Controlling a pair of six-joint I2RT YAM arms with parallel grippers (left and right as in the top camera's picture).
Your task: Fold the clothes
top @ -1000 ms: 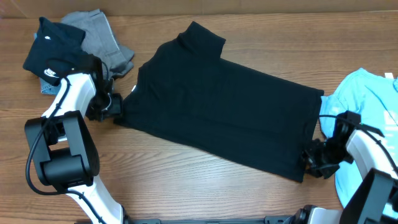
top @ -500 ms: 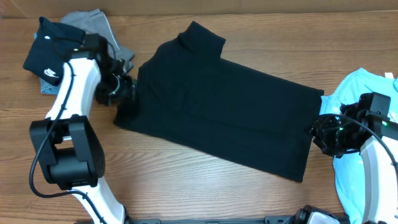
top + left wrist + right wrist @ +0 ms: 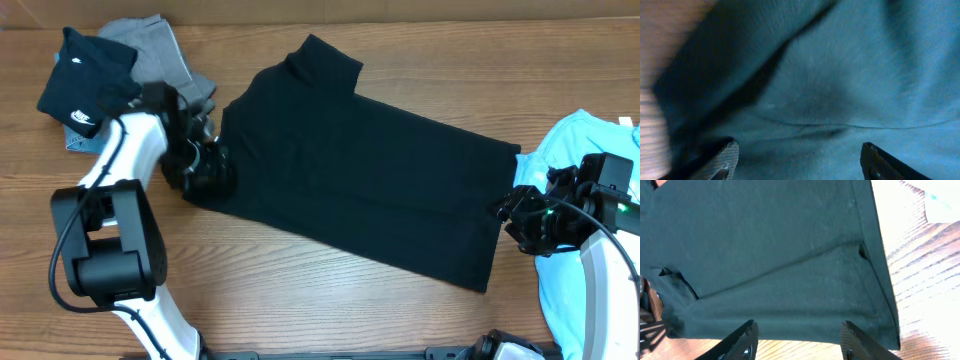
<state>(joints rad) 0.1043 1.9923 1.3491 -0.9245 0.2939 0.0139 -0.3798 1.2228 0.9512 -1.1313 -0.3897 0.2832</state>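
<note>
Currently left fingers (image 3: 720, 160) and right fingers (image 3: 742, 340) hover spread at opposite T-shirt (image 3: 370, 180) ends.

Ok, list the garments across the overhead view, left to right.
small black garment with a white logo → grey garment → large black T-shirt → light blue garment

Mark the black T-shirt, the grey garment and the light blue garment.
black T-shirt (image 3: 370, 175): overhead, middle of the body
grey garment (image 3: 165, 55): overhead, its flat upper part
light blue garment (image 3: 582, 142): overhead, bare upper part
</note>
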